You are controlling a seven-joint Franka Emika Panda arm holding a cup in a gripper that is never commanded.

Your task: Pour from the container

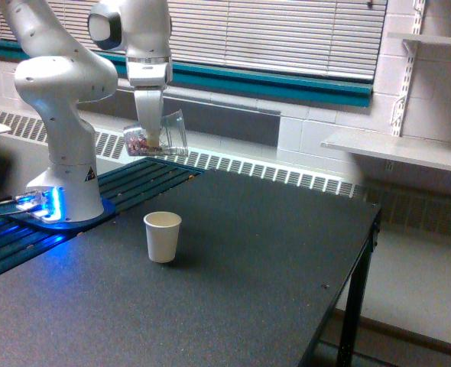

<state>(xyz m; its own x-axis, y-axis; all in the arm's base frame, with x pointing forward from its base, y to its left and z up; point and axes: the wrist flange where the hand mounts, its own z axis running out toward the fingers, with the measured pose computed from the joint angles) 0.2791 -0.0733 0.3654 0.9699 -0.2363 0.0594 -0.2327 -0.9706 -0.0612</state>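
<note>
From where I stand, the white robot arm's tool [149, 136] is clamped on the clear, tapered plastic cup [158, 135], holding it in the air well above the dark speckled surface [248, 260]. The cup lies tipped nearly on its side, rim toward the exterior view's right, and small reddish-brown bits sit in the closed end on the exterior view's left. Nothing is spilling from the rim that I can see. Lower down, a small white paper cup [163, 236] stands upright on the surface, apart from the clear cup and a little toward the exterior view's right of the tool. I would judge this to be the carrying and lining-up step, with the pour itself not yet begun. The next move seems to call for bringing the rim over the paper cup's open mouth, lowering closer, then tipping further so the bits slide out without scattering.
</note>
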